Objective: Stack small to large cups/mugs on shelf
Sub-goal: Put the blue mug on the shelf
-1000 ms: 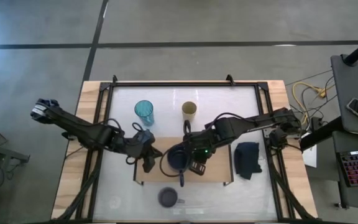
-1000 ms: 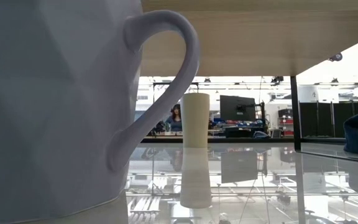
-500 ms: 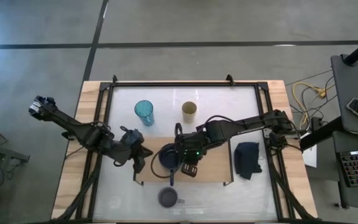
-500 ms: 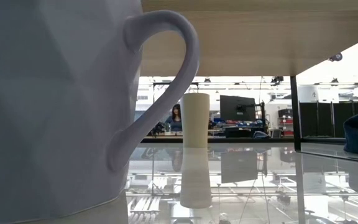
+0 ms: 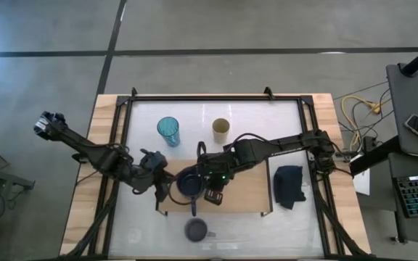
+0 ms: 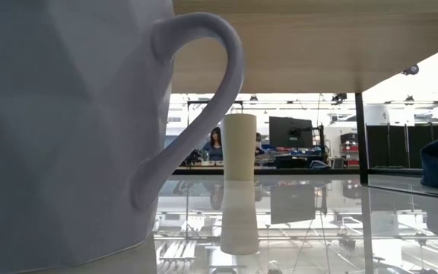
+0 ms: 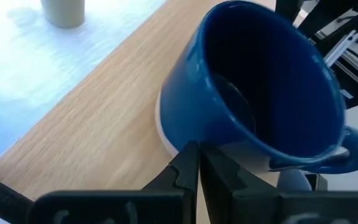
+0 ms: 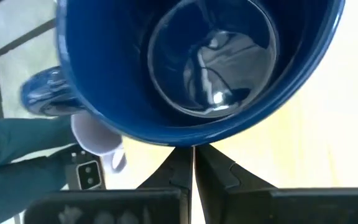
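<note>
The dark navy mug (image 5: 189, 183) stands on the left part of the light-wood shelf (image 5: 249, 192), its handle (image 5: 194, 206) toward the near edge. My right gripper (image 5: 207, 185) is shut at the mug's right side and my left gripper (image 5: 163, 183) is shut at its left side. The grey-lavender mug (image 5: 196, 230) stands on the white table before the shelf and fills the low view (image 6: 67, 137). The teal tumbler (image 5: 168, 131) and the tan cup (image 5: 221, 130) stand upright on the table beyond the shelf. My left gripper (image 7: 194, 163) meets the navy mug's lower wall near its pale base (image 7: 169, 142) with the tips of its shut fingers, slanting down from the table's left. The mug rests on the shelf. My right gripper (image 8: 191, 158) presses its shut fingertips against the mug's outer wall just below the rim (image 8: 188, 140), coming from the table's right and slanting down.
A dark folded cloth (image 5: 289, 185) lies on the table right of the shelf. The shelf's right half is bare wood. Black frame rails run along the table's left and right sides. In the low view a person (image 6: 217, 144) shows far off in the room.
My right gripper has moved toward the table's left and the navy mug has slid leftward along the shelf before it. My left gripper has drawn back toward the left by about the same amount, staying beside the mug.
</note>
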